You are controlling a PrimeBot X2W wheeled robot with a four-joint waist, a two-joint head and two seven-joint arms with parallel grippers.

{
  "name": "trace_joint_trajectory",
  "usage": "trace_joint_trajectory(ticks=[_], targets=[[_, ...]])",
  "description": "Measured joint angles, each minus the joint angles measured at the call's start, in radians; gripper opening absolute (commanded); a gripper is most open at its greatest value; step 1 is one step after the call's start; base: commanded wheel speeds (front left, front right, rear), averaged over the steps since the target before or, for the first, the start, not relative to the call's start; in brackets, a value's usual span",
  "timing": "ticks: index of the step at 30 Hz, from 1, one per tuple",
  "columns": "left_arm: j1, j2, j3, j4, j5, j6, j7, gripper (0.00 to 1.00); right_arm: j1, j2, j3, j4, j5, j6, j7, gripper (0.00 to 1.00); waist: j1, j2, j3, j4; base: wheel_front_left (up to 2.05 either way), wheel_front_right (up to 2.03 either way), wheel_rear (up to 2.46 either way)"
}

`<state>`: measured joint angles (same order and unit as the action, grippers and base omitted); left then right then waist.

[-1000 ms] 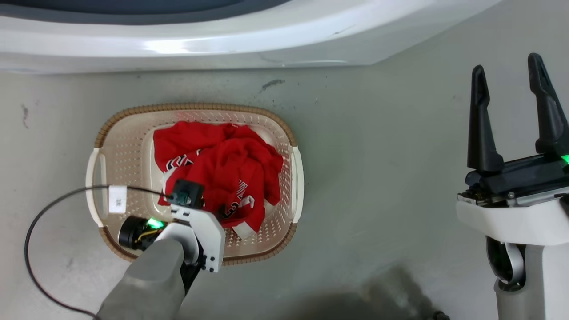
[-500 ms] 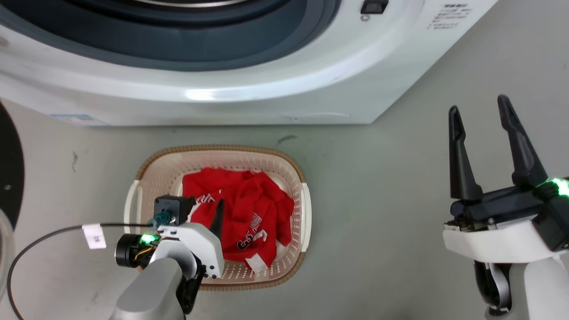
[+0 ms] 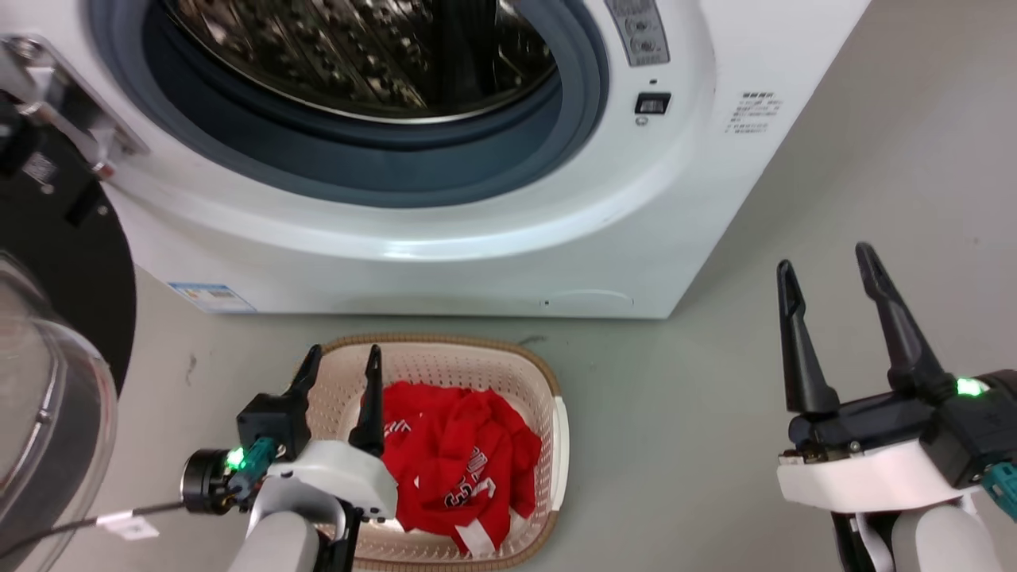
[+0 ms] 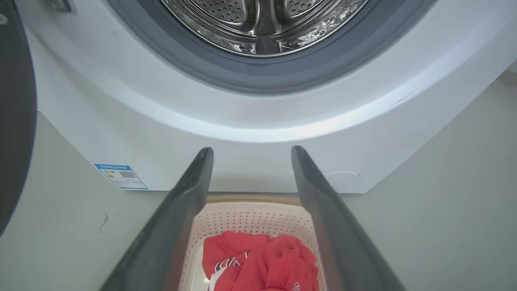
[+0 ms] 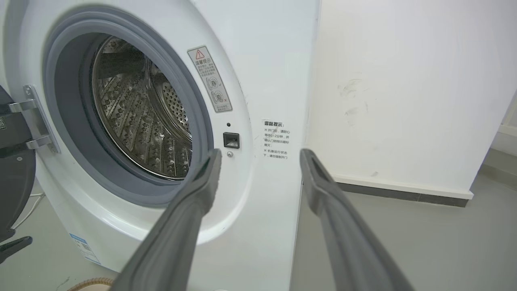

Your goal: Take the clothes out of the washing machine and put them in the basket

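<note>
Red fabric clothes (image 3: 453,477), one piece with black letters edged in white, lie bunched in the small oval cream plastic basket (image 3: 445,343) with the brown woven-look rim. On my head camera the basket sits on the grey floor (image 3: 675,397) at 6 o'clock from the large white front-loading washing machine (image 3: 477,262). Its shiny perforated steel drum (image 3: 357,48) gapes at 12 o'clock, and the black-rimmed glass door (image 3: 48,373) is swung wide at 9 o'clock.

My left gripper (image 3: 344,351) comes up from 7 o'clock on its pale forearm. Its two dark fingers point to 12 o'clock over the basket's 9 o'clock side, spread apart with nothing between them. Through the left wrist camera the left gripper (image 4: 251,150) frames the basket (image 4: 250,214) and clothes (image 4: 258,262) low down, with the machine's front (image 4: 258,117) beyond and a blue sticker (image 4: 121,176) at 8 o'clock.

My right gripper (image 3: 825,258) stands at 4 o'clock over bare floor, well apart from the basket. Its fingers point toward 12 o'clock, likewise parted and empty. Its wrist camera has the right gripper (image 5: 261,152) aimed at the machine's right edge (image 5: 262,81), with the drum (image 5: 133,113) at 10 o'clock and a white wall (image 5: 404,81) at 2 o'clock.
</note>
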<state>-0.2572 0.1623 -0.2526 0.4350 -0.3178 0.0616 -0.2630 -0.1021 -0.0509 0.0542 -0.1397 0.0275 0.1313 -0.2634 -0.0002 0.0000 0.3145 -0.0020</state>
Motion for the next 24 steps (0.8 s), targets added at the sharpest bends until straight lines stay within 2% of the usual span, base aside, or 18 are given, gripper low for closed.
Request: trace_joint_trajectory(ticks=[11, 24], targets=[[0.171, -0.078, 0.159, -0.243, 0.157, -0.006, 0.000, 1.00, 0.079, 0.000, -0.002, 0.018, 0.010, 0.000, 0.000, 1.00, 0.0000, 0.0000, -0.143, 0.018, 0.00, 0.00, 0.00], [0.316, -0.105, 0.220, -0.387, 0.239, -0.009, 0.000, 1.00, 0.165, 0.000, -0.026, 0.038, 0.028, 0.000, 0.000, 1.00, 0.0000, 0.0000, -0.263, 0.026, 0.00, 0.00, 0.00]])
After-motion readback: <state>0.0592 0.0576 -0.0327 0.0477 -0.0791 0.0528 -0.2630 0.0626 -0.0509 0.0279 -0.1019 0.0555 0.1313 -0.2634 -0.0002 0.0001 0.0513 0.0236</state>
